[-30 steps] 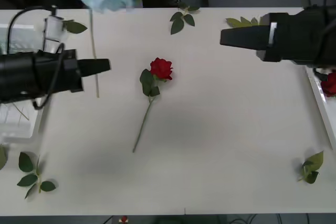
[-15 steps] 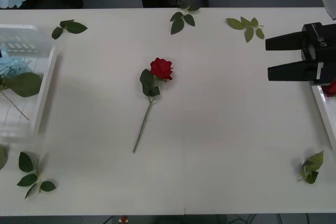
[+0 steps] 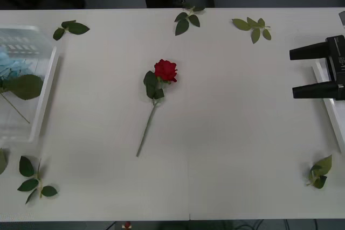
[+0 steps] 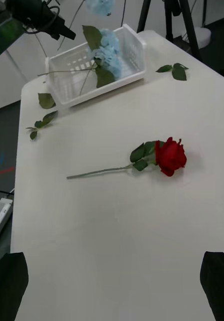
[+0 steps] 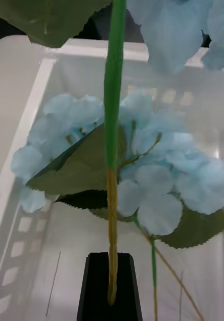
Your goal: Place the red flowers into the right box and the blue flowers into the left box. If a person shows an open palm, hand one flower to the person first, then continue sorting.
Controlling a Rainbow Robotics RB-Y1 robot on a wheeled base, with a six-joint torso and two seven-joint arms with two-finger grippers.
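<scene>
One red flower (image 3: 165, 70) lies at the table's centre, its stem running toward the near edge; the right wrist view shows this red flower (image 4: 170, 156) too. Blue flowers (image 3: 12, 68) rest in the left box (image 3: 46, 98), a slatted white crate at the table's left edge. Above that crate (image 5: 92, 50), my left gripper (image 5: 110, 293) is shut on the thin stem (image 5: 113, 125) of another blue flower (image 5: 192, 30). My right gripper (image 3: 292, 74) is open and holds nothing, beside the right box (image 3: 329, 114), well to the right of the rose.
Loose leaf sprigs lie along the far edge (image 3: 186, 20) (image 3: 252, 25) (image 3: 70, 26) and at the near corners (image 3: 35, 179) (image 3: 321, 172). Bare tabletop surrounds the rose.
The left arm has carried the blue flower leftward out of the front view, to above the crate. The right gripper has drawn back toward the right edge and its fingers have stayed open.
</scene>
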